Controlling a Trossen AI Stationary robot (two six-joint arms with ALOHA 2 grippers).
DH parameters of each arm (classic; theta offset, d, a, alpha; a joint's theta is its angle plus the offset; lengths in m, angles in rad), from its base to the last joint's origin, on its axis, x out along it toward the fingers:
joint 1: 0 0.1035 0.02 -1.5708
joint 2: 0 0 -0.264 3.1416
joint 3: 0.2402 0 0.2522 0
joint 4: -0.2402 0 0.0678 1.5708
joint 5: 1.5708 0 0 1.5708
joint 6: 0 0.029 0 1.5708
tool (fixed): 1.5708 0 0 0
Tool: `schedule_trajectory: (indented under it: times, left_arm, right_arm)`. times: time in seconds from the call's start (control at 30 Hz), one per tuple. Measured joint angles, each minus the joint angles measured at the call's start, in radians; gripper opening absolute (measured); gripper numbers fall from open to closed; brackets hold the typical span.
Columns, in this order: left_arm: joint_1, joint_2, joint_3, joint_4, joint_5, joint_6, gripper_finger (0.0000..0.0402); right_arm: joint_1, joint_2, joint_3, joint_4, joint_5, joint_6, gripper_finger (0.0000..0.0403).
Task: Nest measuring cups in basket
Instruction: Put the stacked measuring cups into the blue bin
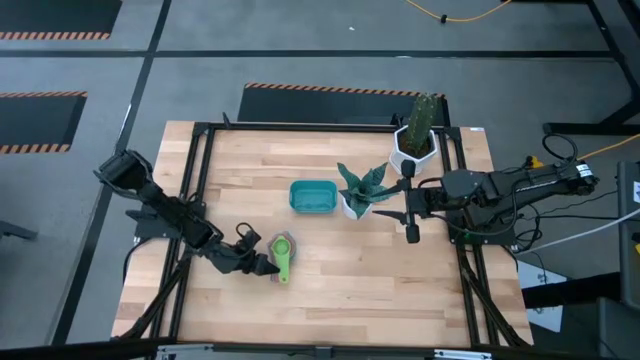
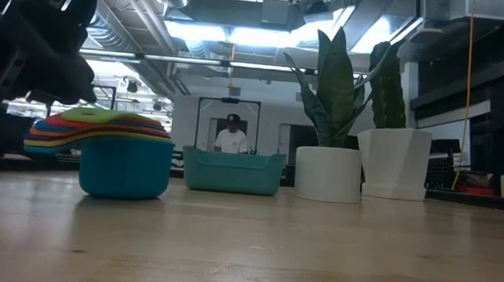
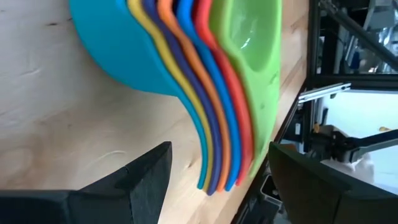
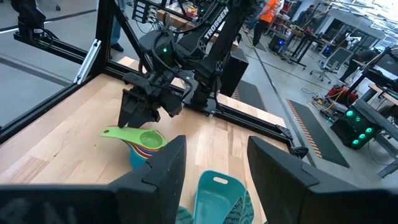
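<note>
The measuring cups point(image 1: 283, 258) stand nested in one stack on the wood table, resting on the light blue outer cup's base point(image 2: 126, 171), with the green cup on top point(image 3: 249, 37). Their handles point(image 3: 227, 149) fan out toward my left gripper point(image 3: 221, 148), which is open with one finger on each side of the handles, just above the table point(image 1: 262, 264). The teal basket point(image 1: 312, 196) sits near the table's middle, beyond the stack point(image 2: 233, 170). My right gripper point(image 4: 214, 168) is open and raised near the table's right side point(image 1: 410, 228), away from the cups.
A white pot with a spiky green plant point(image 1: 358, 192) stands right beside the basket, and a white cactus pot point(image 1: 417, 135) stands near the far right corner. Black frame rails point(image 1: 200, 150) run along the table's edges. A person point(image 2: 231, 138) stands in the room beyond the table.
</note>
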Motion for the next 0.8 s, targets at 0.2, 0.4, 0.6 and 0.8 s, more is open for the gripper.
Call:
schedule_trajectory:
  times: [0.2, 0.4, 0.6, 0.8]
  left_arm:
    - [0.000, 0.000, 0.000, 0.031, -0.005, 0.007, 0.0259]
    - [0.000, 0.000, 0.000, 0.031, -0.082, 0.025, 0.0259]
    - [0.000, 0.000, 0.000, 0.032, -0.063, 0.024, 0.0259]
    - [0.007, 0.028, 0.000, 0.079, -0.063, 0.023, 0.0259]
  right_arm:
    - [0.000, 0.000, 0.000, -0.001, 0.000, 0.000, 0.0176]
    - [0.000, 0.000, 0.000, -0.001, 0.000, 0.000, 0.0176]
    - [0.000, 0.000, 0.000, -0.002, 0.000, 0.000, 0.0176]
    - [0.000, 0.000, 0.000, -0.002, 0.000, 0.000, 0.0176]
